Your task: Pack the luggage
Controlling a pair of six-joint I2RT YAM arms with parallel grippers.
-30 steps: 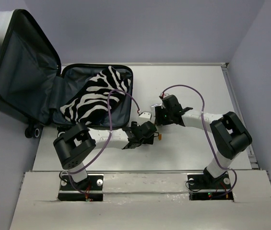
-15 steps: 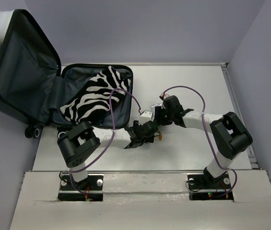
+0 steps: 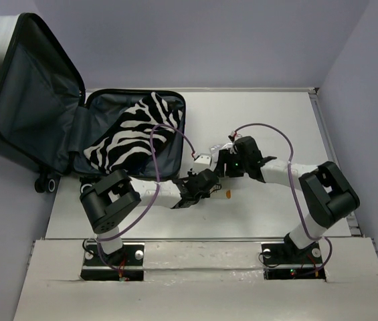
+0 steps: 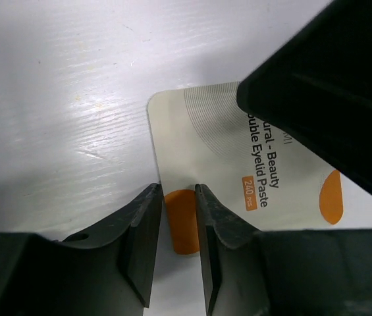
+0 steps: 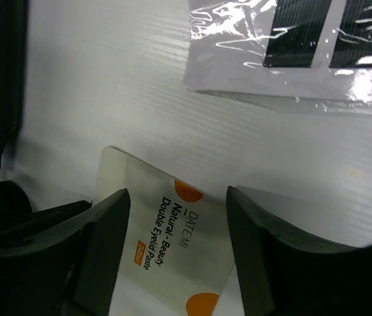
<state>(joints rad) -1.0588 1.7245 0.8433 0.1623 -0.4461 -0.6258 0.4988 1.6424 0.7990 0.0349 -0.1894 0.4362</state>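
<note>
The luggage lies open at the far left, its lid propped up. A zebra-print item fills its dark grey lined base. A flat white packet with orange dots, printed "Double Eyelid Paste", lies on the table right of the case, also in the right wrist view. My left gripper points down at the packet's edge. Its jaws leave only a narrow gap over one orange dot and pinch nothing. My right gripper is open, its fingers straddling the packet from the other side.
A clear plastic bag with dark contents lies just beyond the packet, seen as a small white patch in the top view. White table surface extends right and back to a raised rim.
The left gripper has partly closed at the packet, and the right one has opened wider. The right wrist shifted slightly right and down, and the packet's orange corner slid a little right and toward the near edge.
</note>
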